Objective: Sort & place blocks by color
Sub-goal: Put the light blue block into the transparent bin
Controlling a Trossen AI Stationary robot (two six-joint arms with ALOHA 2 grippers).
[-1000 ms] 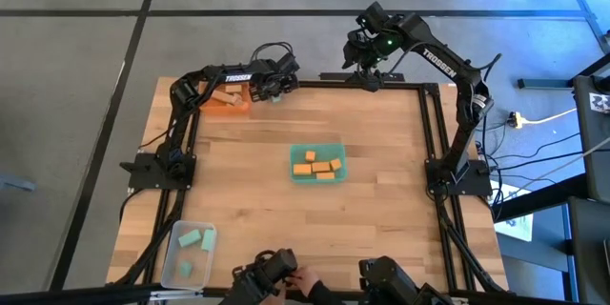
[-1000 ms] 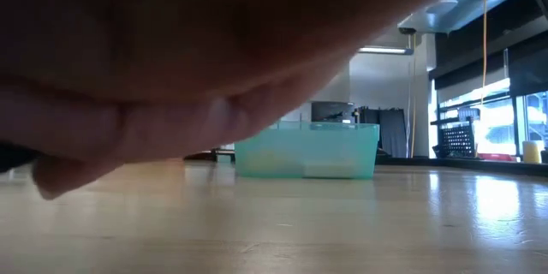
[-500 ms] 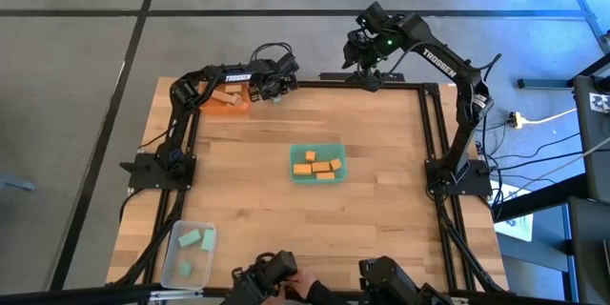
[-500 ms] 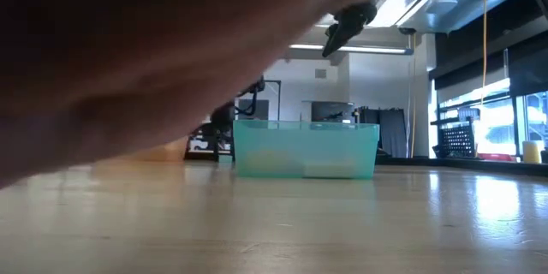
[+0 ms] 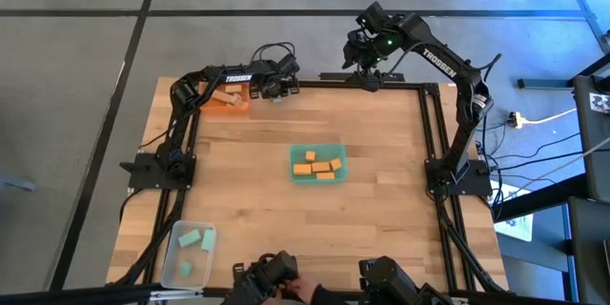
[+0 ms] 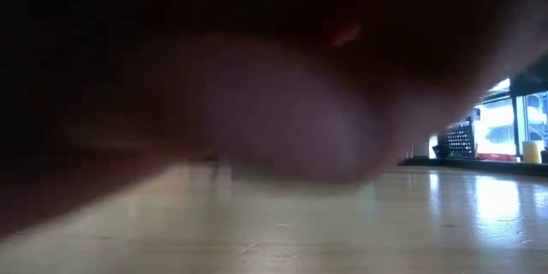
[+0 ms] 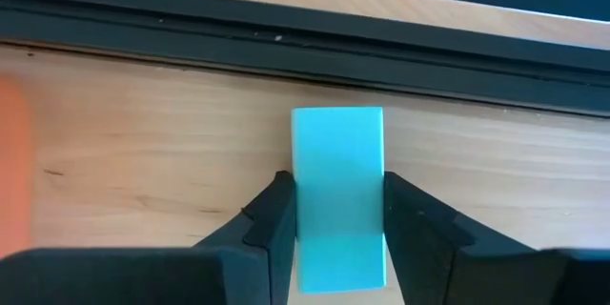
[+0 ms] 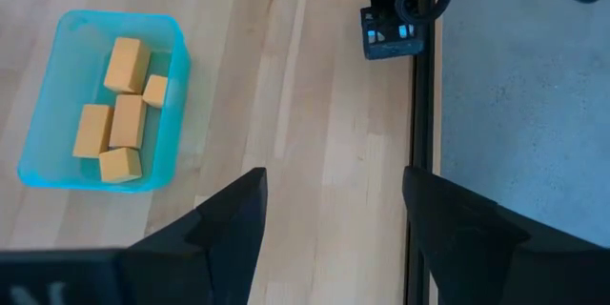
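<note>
Left wrist view shows the left gripper [image 7: 338,233] clamped on a mint-green block [image 7: 338,195] — one dark finger pressed to each long side, the block lying flat on the wooden tabletop [image 7: 143,162] just short of the black frame rail [image 7: 286,33]. In the high view this gripper [image 5: 276,87] sits just beside the orange tray [image 5: 229,101], which holds pale wood blocks [image 5: 226,96]. The green tray [image 5: 317,163], well apart from the orange tray toward the tabletop's middle, holds five orange blocks [image 5: 317,166]. The clear tray [image 5: 188,252], farthest from the orange tray, holds three mint-green blocks [image 5: 196,240]. The right gripper [image 8: 334,214] hangs high with its fingers apart — nothing between them. Something dark and blurred fills the low view.
</note>
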